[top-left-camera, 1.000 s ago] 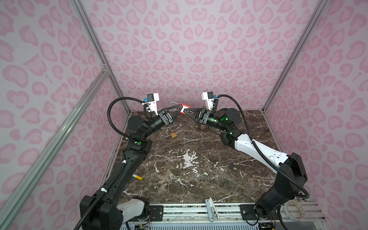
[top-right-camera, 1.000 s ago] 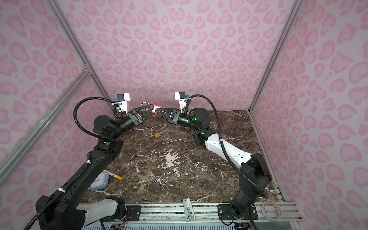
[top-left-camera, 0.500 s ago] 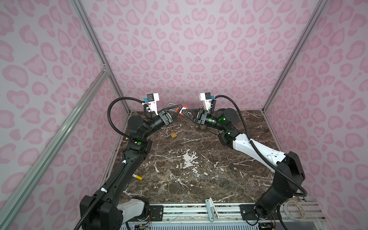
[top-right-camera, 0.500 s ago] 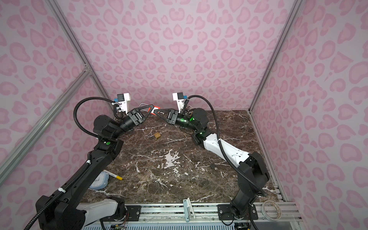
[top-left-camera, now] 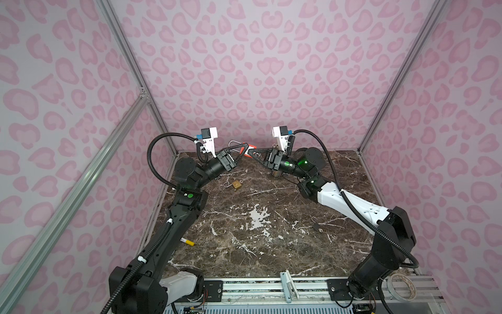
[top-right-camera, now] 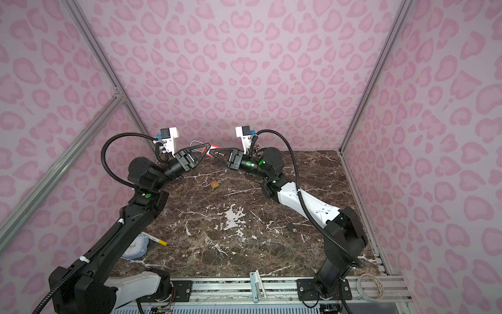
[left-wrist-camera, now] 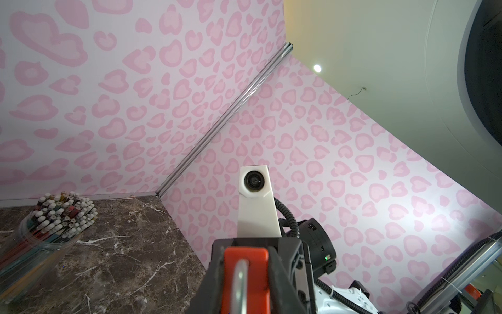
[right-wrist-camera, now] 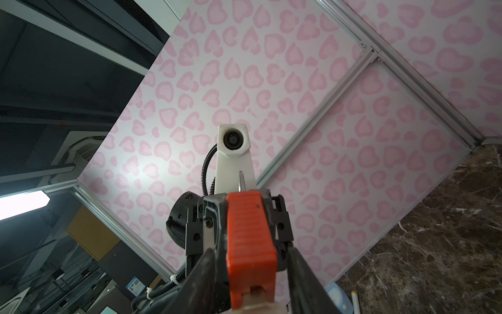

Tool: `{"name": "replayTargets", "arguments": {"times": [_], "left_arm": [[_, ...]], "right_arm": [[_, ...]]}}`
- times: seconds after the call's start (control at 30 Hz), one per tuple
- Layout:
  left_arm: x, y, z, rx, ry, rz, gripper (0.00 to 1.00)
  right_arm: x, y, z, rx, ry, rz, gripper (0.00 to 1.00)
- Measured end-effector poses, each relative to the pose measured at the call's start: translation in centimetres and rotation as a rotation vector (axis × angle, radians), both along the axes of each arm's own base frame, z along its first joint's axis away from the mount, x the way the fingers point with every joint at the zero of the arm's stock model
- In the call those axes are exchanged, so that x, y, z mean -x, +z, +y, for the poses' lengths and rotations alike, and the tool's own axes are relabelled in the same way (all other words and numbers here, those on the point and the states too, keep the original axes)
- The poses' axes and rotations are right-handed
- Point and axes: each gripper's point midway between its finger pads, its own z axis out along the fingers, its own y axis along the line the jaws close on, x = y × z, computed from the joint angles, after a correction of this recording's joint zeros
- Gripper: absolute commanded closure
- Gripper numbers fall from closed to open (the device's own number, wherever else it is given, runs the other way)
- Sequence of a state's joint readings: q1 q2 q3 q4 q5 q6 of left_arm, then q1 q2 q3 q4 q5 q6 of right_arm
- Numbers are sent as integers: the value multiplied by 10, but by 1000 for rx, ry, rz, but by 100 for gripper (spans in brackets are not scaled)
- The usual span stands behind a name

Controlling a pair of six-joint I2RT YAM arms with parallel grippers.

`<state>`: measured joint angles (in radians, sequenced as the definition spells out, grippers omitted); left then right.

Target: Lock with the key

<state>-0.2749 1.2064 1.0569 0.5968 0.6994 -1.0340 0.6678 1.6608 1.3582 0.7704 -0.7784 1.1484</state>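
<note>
The red padlock (right-wrist-camera: 251,239) is hanging in mid-air above the back of the marble table (top-left-camera: 258,244), between two grippers that are meeting tip to tip. The left gripper (top-left-camera: 243,149) is clamping its body, with the shackle (left-wrist-camera: 240,274) pointing back along that arm. The right gripper (top-left-camera: 254,152) is standing parted around the other end, a gap showing beside one finger. The left grip probably wants to be firm and square before the right arm is drawing clear, leaving the keyhole end exposed. The views are not showing where the key is.
</note>
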Motion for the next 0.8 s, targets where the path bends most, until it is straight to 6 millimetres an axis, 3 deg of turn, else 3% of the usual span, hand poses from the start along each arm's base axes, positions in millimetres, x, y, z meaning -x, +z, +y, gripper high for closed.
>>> {"name": "replayTargets", "arguments": {"times": [0.13,0.37,0.8], "left_arm": [[0,0,0,-3,3,-7,87],[0,0,0,-3,3,-7,87],[1,2,1,-2,3,-10,87]], "right_arm": [[-5,-2,-14,3,-29,4,39],[-9,-4,-30,10,-68,6,38],[-19,-20,-27,49,-84,56,44]]}}
